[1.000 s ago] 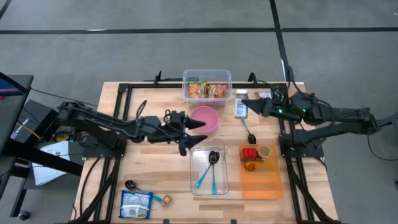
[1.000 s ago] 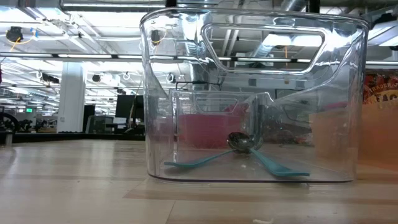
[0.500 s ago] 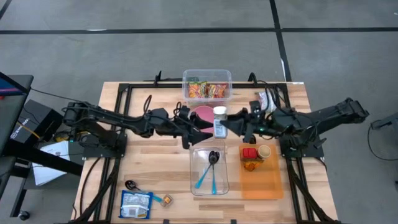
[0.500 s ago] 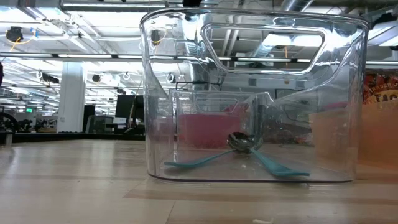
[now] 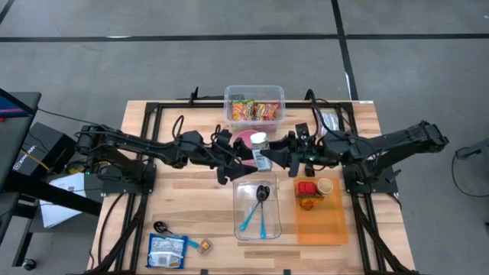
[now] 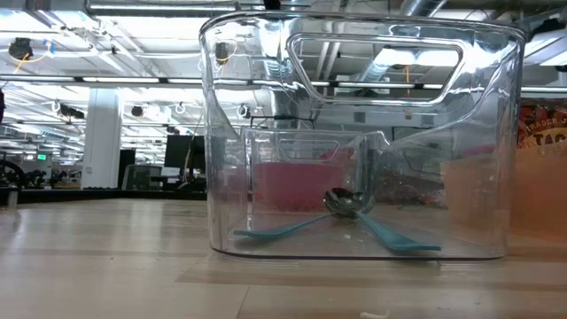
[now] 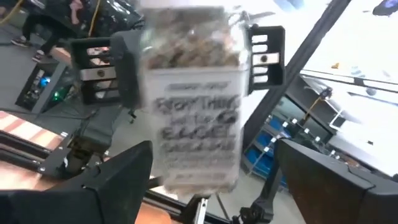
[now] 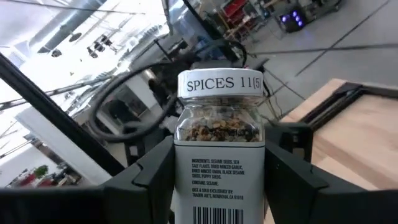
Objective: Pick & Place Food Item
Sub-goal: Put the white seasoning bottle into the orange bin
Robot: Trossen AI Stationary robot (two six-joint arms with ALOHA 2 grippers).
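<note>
A clear spice jar (image 5: 260,153) with a white cap and a white label hangs in the air over the middle of the table, between the two grippers. My right gripper (image 5: 270,157) reaches in from the table's right and is shut on the jar (image 8: 217,143). My left gripper (image 5: 240,157) comes from the table's left and is open. Its two fingers (image 7: 118,183) stand on either side of the jar's lower part (image 7: 196,106); I cannot tell whether they touch it. The low view shows neither gripper. My right gripper pinches the jar's labelled body (image 8: 217,180), below the cap, between its two fingers (image 8: 155,174). The fingers come in level from the table's right and lie across the jar. The jar is lifted clear of the table, its white cap (image 5: 260,139) toward the far edge.
A pink bowl (image 5: 243,138) lies under the grippers. Behind it stands a clear bin of snack packs (image 5: 254,107). A clear bin (image 5: 257,206) with a ladle and teal spoons sits nearer, beside an orange tray (image 5: 321,221). A snack bag (image 5: 166,250) lies at the near left.
My right gripper has carried the jar from just right of the bowl toward the left, to the middle above the pink bowl and up to my left gripper. My left gripper has rolled about its own axis and stayed near the bowl.
</note>
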